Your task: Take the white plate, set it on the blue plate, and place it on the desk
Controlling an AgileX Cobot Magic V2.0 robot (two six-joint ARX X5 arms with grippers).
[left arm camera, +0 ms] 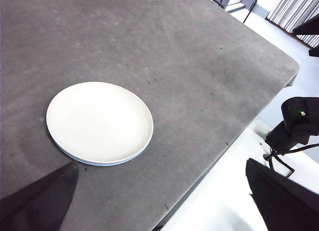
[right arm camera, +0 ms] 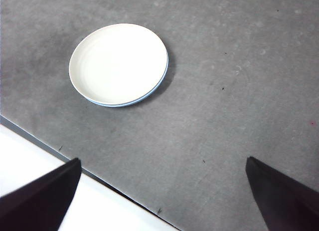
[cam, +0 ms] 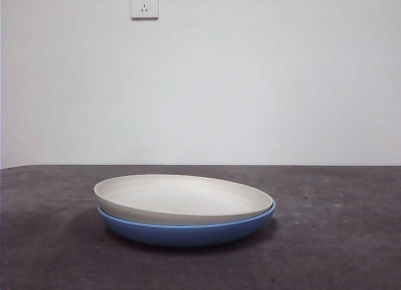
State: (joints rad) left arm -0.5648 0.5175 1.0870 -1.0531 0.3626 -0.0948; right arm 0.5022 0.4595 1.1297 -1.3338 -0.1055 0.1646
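The white plate (cam: 182, 198) rests stacked inside the blue plate (cam: 188, 230) on the dark grey desk (cam: 338, 240), slightly tilted and shifted left. From above, the white plate (left arm camera: 99, 122) covers the blue plate (left arm camera: 107, 163) except for a thin rim; likewise the white plate (right arm camera: 118, 64) and blue rim (right arm camera: 162, 77) in the right wrist view. My left gripper (left arm camera: 164, 201) hangs high above the desk's edge, open and empty. My right gripper (right arm camera: 164, 196) also hovers high and away from the plates, open and empty. Neither arm shows in the front view.
A white wall with a socket (cam: 144, 4) stands behind the desk. The desk's edge (left arm camera: 234, 141) drops to a pale floor, where a black stand (left arm camera: 294, 123) is. Another edge of the desk (right arm camera: 45, 143) runs close to the plates.
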